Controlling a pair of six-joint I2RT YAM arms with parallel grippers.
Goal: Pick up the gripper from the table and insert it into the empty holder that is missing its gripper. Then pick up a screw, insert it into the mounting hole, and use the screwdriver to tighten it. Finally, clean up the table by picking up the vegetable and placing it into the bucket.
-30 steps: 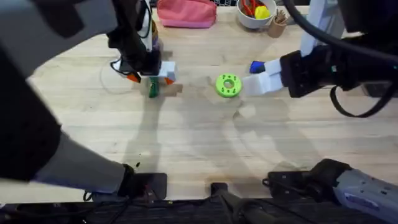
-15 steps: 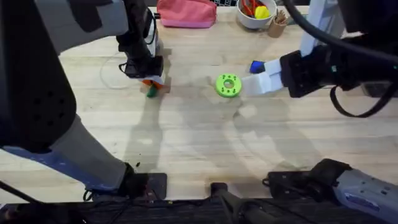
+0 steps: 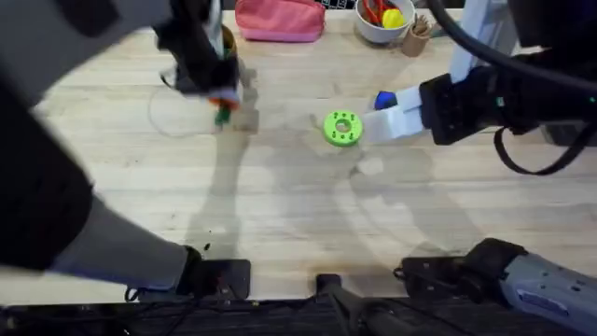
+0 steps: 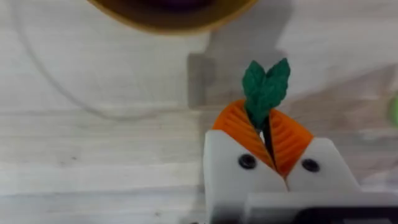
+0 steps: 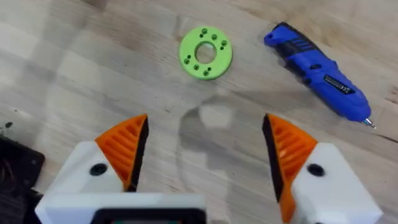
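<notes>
Left claw (image 4: 268, 134): my orange pads are pinched tight on the vegetable (image 4: 265, 90), its dark green leaves sticking out past the fingertips.
Vegetable from overhead: a small green bit (image 3: 222, 117) hangs under my left claw (image 3: 220, 101), over the far left part of the table (image 3: 280, 224).
Beyond the vegetable: in my left wrist view a round yellowish rim (image 4: 174, 12) lies just past it; I cannot tell what it is.
Right claw (image 5: 205, 152): my fingers are spread wide, with nothing between them, above bare wood.
Disc (image 5: 206, 52): green, round, flat on the table ahead of my right claw.
Screwdriver (image 5: 317, 71): blue, lying on the table beside the disc, apart from it.
Back edge: a pink pouch (image 3: 279, 19) and a white bowl (image 3: 384, 23) with colourful things in it.
</notes>
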